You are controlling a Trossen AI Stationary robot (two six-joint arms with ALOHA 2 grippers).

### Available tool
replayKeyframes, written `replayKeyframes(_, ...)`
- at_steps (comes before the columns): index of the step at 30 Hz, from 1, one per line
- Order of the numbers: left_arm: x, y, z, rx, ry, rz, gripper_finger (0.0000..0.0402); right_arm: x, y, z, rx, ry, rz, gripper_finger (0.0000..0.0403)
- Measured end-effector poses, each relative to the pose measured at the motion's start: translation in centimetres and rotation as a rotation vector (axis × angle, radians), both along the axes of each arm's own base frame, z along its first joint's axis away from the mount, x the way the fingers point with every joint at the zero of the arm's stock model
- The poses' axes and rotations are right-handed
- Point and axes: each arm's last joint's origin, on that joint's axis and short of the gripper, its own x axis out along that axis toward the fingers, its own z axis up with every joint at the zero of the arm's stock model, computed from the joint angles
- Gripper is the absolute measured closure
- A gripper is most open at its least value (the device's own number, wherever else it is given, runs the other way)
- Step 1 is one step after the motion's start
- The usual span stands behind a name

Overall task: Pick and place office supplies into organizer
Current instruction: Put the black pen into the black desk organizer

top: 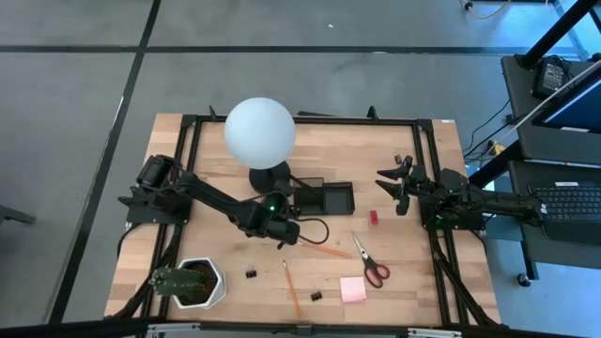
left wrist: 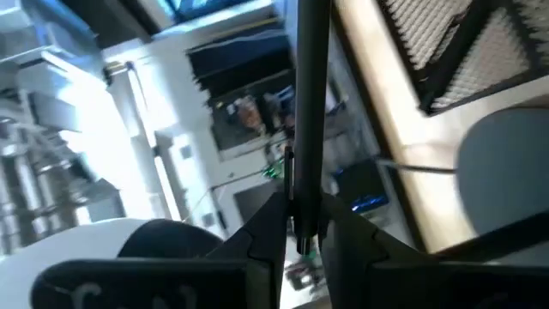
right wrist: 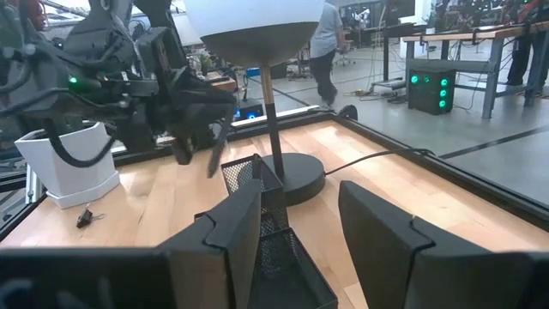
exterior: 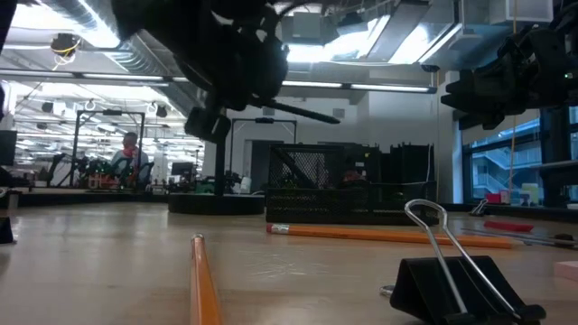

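Observation:
My left gripper (top: 285, 229) hangs just near and left of the black mesh organizer (top: 324, 198), shut on a black pen (left wrist: 310, 103). In the low view the pen (exterior: 302, 111) sticks out of the gripper, well above the table. On the wood lie two orange pencils (top: 329, 251) (top: 291, 284), red-handled scissors (top: 372, 264), a pink sticky-note pad (top: 353, 289), a small red block (top: 373, 217) and black binder clips (top: 252, 273) (top: 315, 296). At the table's right edge my right gripper (top: 398, 184) waits open and holds nothing. My left gripper pinches the black pen between its two fingers near one end of the pen (left wrist: 304, 225). The gripper comes in about level from the table's left. The rest of the pen runs out past the fingertips, slightly slanted, lifted clear of the table and the organizer.
A white globe lamp (top: 260, 131) on a round black base stands just far-left of the organizer, with its cord running toward the table's far edge. A green plant in a white pot (top: 192, 283) sits at the near left corner. A binder clip (exterior: 456, 287) lies close to the low camera.

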Motion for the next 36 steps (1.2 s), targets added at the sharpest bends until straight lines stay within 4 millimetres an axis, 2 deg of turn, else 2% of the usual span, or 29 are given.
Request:
replayKeyframes(6, 0.4, 1.0, -0.9, 0.079, 0.104, 0.044, 0.0350, 0.0, 0.0, 0.0, 0.000, 0.000, 0.000, 0.0241)
replayKeyframes(24, 0.7, 1.1, -0.8, 0.110, 0.228, 0.028, 0.0349, 0.0, 0.0, 0.0, -0.020, 0.005, 0.000, 0.0241)
replayKeyframes(36, 1.6, 1.0, -3.3, 0.105, 0.368, -0.024, 0.0349, 0.0, 0.0, 0.0, -0.019, 0.005, -0.001, 0.0241)
